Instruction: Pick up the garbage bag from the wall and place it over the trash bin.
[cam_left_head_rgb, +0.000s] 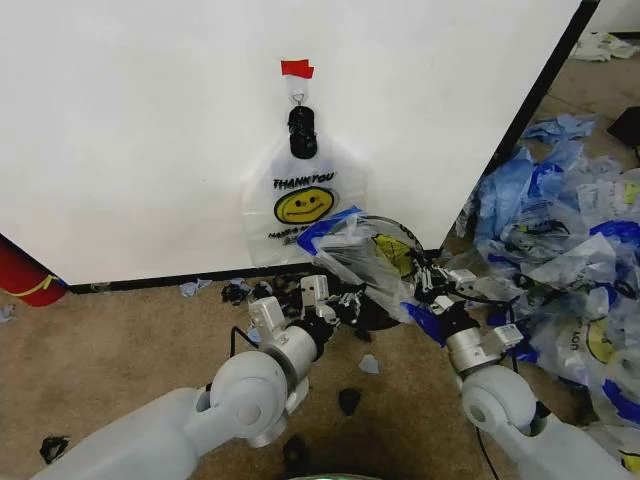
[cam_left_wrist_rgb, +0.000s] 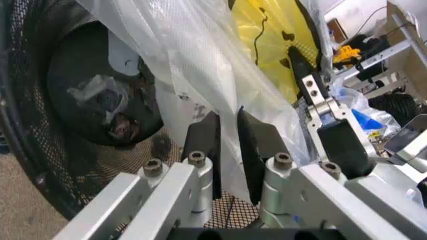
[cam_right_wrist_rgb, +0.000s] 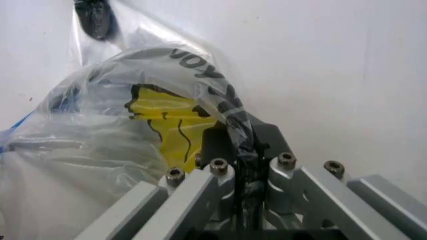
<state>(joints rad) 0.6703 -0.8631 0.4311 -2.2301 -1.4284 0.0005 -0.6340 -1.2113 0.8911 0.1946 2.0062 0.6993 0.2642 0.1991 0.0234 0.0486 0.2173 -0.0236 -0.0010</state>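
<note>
One garbage bag (cam_left_head_rgb: 368, 255), translucent with a yellow smiley and a blue handle, is spread over the trash bin (cam_left_head_rgb: 398, 228), a black mesh basket standing at the foot of the wall (cam_left_head_rgb: 150, 130). My left gripper (cam_left_head_rgb: 335, 300) holds the bag's near-left side. In the left wrist view its fingers (cam_left_wrist_rgb: 257, 145) pinch the film (cam_left_wrist_rgb: 200, 55) just over the bin's mesh (cam_left_wrist_rgb: 40, 165). My right gripper (cam_left_head_rgb: 425, 275) is shut on the bag's right edge (cam_right_wrist_rgb: 230, 107). A second bag (cam_left_head_rgb: 305, 200) of the same kind hangs from the hook (cam_left_head_rgb: 298, 95) under red tape (cam_left_head_rgb: 297, 68).
A big heap of loose bags (cam_left_head_rgb: 570, 240) covers the floor to the right. A red cylinder (cam_left_head_rgb: 25, 275) stands at the wall on the left. Small dark and blue scraps (cam_left_head_rgb: 350, 400) lie on the carpet near my arms.
</note>
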